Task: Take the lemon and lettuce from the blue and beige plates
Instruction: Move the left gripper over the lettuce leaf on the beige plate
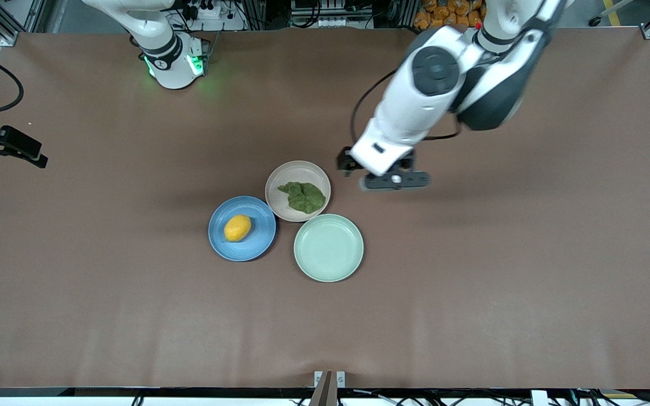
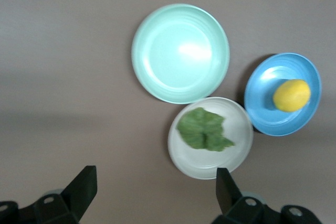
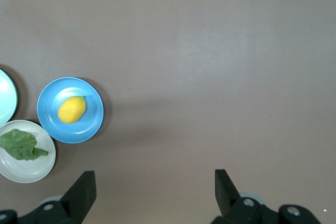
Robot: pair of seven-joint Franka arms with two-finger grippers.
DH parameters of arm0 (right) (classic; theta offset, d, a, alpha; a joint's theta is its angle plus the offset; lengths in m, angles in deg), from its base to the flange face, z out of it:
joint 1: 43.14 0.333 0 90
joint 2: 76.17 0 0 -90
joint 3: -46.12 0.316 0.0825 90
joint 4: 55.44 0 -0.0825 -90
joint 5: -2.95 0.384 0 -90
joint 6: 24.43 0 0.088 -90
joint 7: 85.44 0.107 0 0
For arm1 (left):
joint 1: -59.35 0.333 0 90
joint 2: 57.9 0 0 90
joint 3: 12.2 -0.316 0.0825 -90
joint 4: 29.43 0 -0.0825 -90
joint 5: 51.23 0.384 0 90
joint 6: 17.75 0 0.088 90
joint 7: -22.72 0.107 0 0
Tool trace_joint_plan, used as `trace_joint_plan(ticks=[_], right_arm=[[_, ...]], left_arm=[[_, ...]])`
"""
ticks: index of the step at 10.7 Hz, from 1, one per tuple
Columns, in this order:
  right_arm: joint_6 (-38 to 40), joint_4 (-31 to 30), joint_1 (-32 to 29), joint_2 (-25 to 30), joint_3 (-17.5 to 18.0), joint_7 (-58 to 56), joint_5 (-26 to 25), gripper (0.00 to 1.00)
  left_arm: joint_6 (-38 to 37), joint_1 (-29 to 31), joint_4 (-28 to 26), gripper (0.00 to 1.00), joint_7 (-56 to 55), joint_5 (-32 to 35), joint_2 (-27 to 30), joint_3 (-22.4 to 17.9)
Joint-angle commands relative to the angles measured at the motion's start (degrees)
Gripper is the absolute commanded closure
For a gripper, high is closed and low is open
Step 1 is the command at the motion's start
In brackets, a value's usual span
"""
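Observation:
A yellow-orange lemon [image 1: 237,228] lies on the blue plate [image 1: 258,248]. A green lettuce leaf [image 1: 302,196] lies on the beige plate [image 1: 297,169], which touches the blue plate. My left gripper [image 1: 395,180] is open and empty, over bare table beside the beige plate toward the left arm's end. The left wrist view shows its gripper [image 2: 156,179], the lettuce [image 2: 203,129], the beige plate [image 2: 239,156] and the lemon [image 2: 291,95]. My right gripper [image 3: 155,179] is open and empty, high over bare table at the right arm's end. Its view shows the lemon [image 3: 71,109] and lettuce [image 3: 18,144].
An empty pale mint-green plate [image 1: 328,248] sits against the beige plate, nearer to the front camera. It also shows in the left wrist view [image 2: 180,53]. Brown table surface [image 1: 500,270] surrounds the three plates.

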Motion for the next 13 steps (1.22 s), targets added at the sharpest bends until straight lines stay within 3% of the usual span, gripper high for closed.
trace_joint_plan(ticks=[1,5,7,13], right_arm=[[0.71,0.28,1.19,-0.01,-0.02,0.86,0.17,0.0],[0.8,0.28,1.28,-0.45,-0.02,0.77,0.17,0.0],[1.06,0.19,1.19,-0.36,-0.02,0.59,0.17,0.0],[1.68,0.02,1.45,0.08,-0.28,0.77,0.17,0.0]], left_arm=[[5.74,-3.86,1.0,0.0,-4.5,1.42,-4.08,-0.19],[14.72,-8.0,1.18,0.0,-5.84,8.17,-10.94,-0.19],[17.27,-9.06,1.18,0.0,-2.34,12.75,-13.23,-0.19],[27.55,-11.0,1.18,0.0,9.45,18.3,-18.24,-0.19]])
